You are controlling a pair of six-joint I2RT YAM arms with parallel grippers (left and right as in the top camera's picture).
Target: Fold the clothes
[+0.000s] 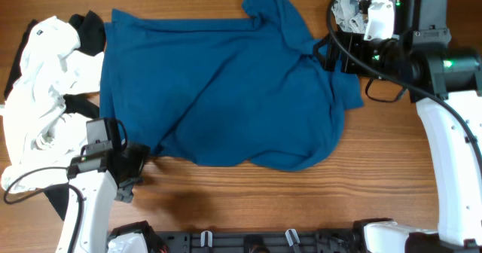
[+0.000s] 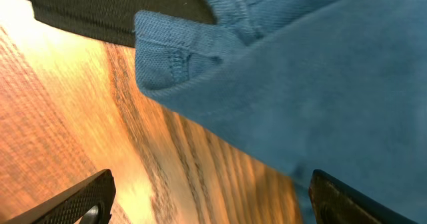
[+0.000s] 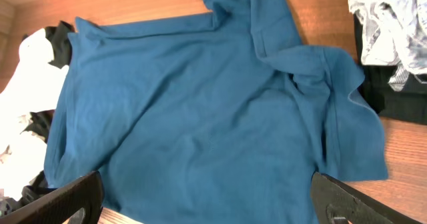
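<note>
Left gripper (image 1: 129,166) sits low at the near left of the table (image 1: 263,200), pointing at the near-left corner of the shirt (image 1: 226,95). Jaws spread wide, nothing clamped. In my left wrist view both fingers (image 2: 80,201) show at the bottom edges, bare wood between them. A stitched hem corner (image 2: 173,57) of the shirt lies just beyond, curled over on itself. The blue cloth runs down close to my right-hand finger; I can't tell if it touches.

Right gripper (image 1: 329,53) hovers at the far right, above the shirt's right side, jaws wide apart too, holding nothing. From my right wrist view I look down on most of the shirt, with my fingers (image 3: 67,197) at the bottom corners, clear of the cloth.

Shirt is teal-blue, spread across the middle of the table, wrinkled, with long creases running diagonally. One sleeve (image 1: 267,8) sticks out at the far edge, right of centre. The other sleeve (image 1: 348,95) flops out on the right side, folded over unevenly.

Left edge of the shirt meets a heap of white clothes (image 1: 41,95) and a black cloth (image 1: 90,31) at the far left. At the far right, beside my right arm, a pale crumpled cloth (image 1: 354,8) lies on something dark.
</note>
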